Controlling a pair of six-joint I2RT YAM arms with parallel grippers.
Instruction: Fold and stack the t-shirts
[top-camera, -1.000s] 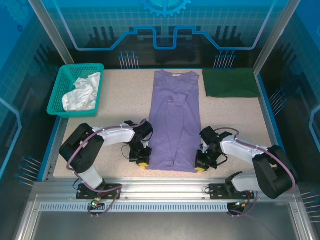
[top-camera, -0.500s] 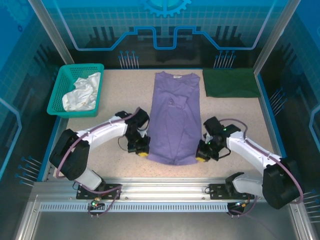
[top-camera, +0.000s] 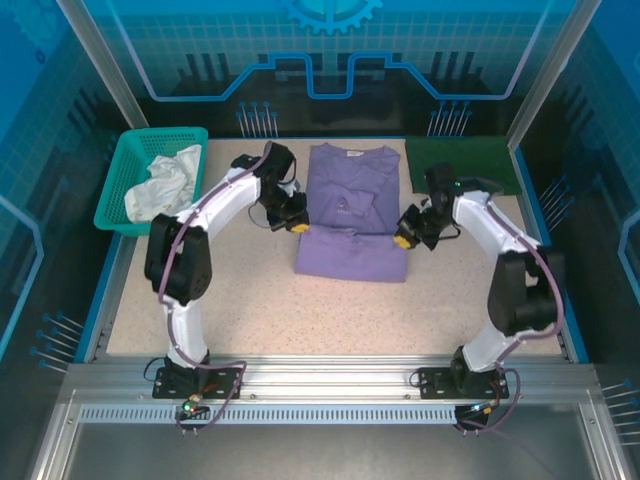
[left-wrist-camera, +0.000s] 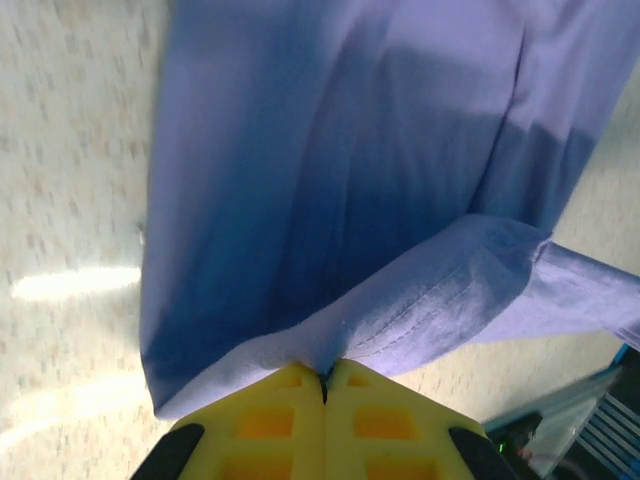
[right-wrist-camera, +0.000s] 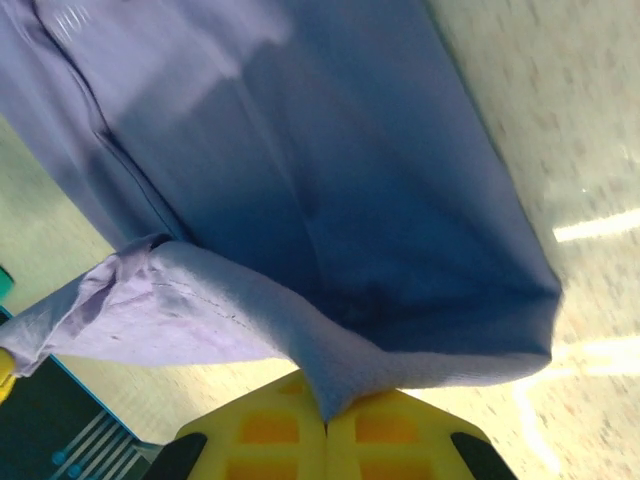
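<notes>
Seen from above, the tabletop (top-camera: 300, 320) is bare across its whole near third, leaving open room in front of both arm bases. The lavender t-shirt (top-camera: 350, 215) lies at the far middle with its collar toward the far edge and its lower part doubled up over itself. The dark green t-shirt (top-camera: 465, 165) lies flat in the far right corner, just beside it. A teal basket (top-camera: 115, 190) holding a white cloth (top-camera: 165, 185) stands in the far left corner. The left gripper (top-camera: 297, 226) and right gripper (top-camera: 403, 240) flank the fold. The wrist views add the grip itself: each gripper's yellow fingers (left-wrist-camera: 265, 420) (right-wrist-camera: 390, 425) are pinched tight on a hemmed lavender edge.
</notes>
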